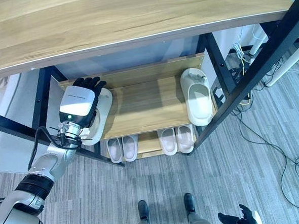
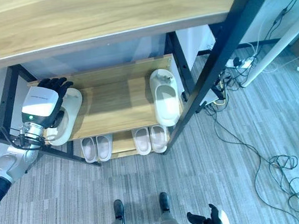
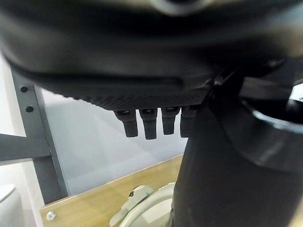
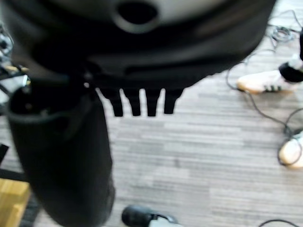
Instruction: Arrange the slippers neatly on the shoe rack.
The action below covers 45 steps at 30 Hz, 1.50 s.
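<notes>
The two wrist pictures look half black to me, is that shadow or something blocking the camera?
Blocking, not shadow. In the left wrist view the left hand sits right against the lens, dark and soft, with the wooden shelf beyond. In the right wrist view the right hand does the same, over a slightly blurred floor.

Bare shelf (image 1: 144, 104) lies open to the right of the left hand (image 1: 80, 103), up to the far slipper (image 1: 198, 96); the top board (image 1: 108, 18) hangs above it, a black post (image 1: 39, 101) stands left
</notes>
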{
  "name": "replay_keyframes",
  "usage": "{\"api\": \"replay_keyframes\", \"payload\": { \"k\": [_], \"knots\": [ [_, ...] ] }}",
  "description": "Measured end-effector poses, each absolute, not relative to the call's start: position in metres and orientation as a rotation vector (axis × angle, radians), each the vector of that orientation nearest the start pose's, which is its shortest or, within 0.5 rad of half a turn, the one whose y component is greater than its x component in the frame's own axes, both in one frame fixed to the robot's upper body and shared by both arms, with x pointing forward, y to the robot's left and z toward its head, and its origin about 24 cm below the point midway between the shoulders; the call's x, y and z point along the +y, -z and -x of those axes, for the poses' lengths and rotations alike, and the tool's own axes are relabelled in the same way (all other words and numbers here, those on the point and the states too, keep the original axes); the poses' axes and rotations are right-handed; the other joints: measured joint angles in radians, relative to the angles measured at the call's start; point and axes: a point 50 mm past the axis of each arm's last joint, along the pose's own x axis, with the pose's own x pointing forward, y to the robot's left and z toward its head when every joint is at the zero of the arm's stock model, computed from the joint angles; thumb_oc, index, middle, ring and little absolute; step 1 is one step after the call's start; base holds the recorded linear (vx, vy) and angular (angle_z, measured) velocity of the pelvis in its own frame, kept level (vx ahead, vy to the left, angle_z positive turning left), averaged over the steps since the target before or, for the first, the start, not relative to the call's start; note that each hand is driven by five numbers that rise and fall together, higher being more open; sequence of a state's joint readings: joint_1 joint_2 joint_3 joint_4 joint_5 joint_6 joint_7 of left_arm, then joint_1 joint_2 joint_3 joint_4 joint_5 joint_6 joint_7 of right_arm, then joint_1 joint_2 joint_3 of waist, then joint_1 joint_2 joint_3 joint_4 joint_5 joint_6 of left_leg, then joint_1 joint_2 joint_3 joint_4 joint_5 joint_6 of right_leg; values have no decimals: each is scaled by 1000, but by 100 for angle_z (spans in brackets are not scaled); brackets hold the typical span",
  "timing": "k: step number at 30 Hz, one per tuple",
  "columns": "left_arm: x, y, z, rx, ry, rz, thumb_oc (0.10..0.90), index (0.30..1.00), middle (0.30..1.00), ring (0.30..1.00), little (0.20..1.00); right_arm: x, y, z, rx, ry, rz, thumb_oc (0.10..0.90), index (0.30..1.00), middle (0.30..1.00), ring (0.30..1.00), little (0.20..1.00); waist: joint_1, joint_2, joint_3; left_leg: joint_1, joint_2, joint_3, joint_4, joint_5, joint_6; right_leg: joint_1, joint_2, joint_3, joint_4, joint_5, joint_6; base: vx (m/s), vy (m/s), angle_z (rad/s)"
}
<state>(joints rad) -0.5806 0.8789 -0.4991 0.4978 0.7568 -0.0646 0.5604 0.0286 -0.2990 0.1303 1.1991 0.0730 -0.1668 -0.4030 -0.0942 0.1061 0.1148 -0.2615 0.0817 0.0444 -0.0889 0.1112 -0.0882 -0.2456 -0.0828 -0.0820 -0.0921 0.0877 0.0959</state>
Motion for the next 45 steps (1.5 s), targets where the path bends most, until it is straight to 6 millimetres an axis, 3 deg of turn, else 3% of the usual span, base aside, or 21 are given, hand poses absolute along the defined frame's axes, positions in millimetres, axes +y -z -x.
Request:
{"api": "replay_keyframes", "payload": {
  "k": [1, 2, 16, 21, 29, 31, 35, 40, 45],
  "knots": [
    [260, -144, -335, -490, -207, -1716, 800, 900, 900, 900, 900, -272, 141, -97, 998, 451, 492, 800, 900, 900, 900, 900, 0, 0, 0, -4, 0, 0, 0, 0, 0, -4, 0, 0, 0, 0, 0, 0, 0, 0],
    [261, -145, -336, -485, -213, -1720, 400, 300, 300, 300, 300, -273, 141, -97, 995, 456, 498, 800, 900, 900, 900, 900, -1, -1, 0, -8, 0, 1, 0, 0, 0, -10, 0, 1, 0, 1, -1, 9, -8, -4],
    [255, -140, -344, -458, -279, -1662, 400, 300, 300, 300, 300, -269, 138, -107, 949, 442, 520, 800, 900, 900, 900, 900, -6, -7, 15, -8, -1, 4, 0, 0, 0, -14, -1, 4, 0, 0, -1, 2, -1, -1],
    [240, -135, -346, -481, -288, -1580, 400, 300, 300, 300, 300, -269, 138, -107, 948, 446, 526, 800, 900, 900, 900, 900, -6, -8, 15, -8, 0, 4, 0, 0, 0, -14, -1, 4, 0, 1, -1, 2, -7, 0],
    [201, -138, -354, -576, -240, -1489, 400, 300, 300, 300, 300, -262, 138, -113, 930, 392, 568, 800, 900, 900, 900, 900, -33, -8, 15, -8, -3, 9, 0, 0, 0, -17, -5, 7, 0, 1, 0, 0, -4, 0],
    [170, -148, -368, -622, -219, -1478, 400, 300, 300, 300, 300, -262, 138, -116, 928, 389, 577, 800, 900, 900, 900, 900, -33, -8, 15, -14, -10, 13, 0, 6, 6, -20, -11, 9, 0, 1, 0, 5, -16, 1],
    [142, -159, -378, -686, -175, -1495, 400, 300, 300, 300, 300, -259, 135, -128, 892, 376, 578, 800, 900, 900, 900, 900, -64, -8, 15, -16, -12, 31, 0, 6, 6, -37, -16, 33, 0, 7, 7, 9, -23, -14],
    [118, -175, -394, -706, -185, -1540, 400, 300, 300, 300, 300, -257, 133, -133, 877, 364, 597, 800, 900, 900, 900, 900, -90, -6, 15, -26, -11, 55, 0, 8, 7, -58, -14, 55, 1, 11, 4, 3, -26, -14],
    [107, -186, -396, -735, -200, -1532, 400, 300, 300, 300, 300, -255, 133, -133, 870, 355, 598, 800, 900, 900, 900, 900, -109, -3, 16, -36, -11, 59, 0, 21, 14, -73, -19, 62, 1, 12, 3, 1, -11, -5]
  ]
}}
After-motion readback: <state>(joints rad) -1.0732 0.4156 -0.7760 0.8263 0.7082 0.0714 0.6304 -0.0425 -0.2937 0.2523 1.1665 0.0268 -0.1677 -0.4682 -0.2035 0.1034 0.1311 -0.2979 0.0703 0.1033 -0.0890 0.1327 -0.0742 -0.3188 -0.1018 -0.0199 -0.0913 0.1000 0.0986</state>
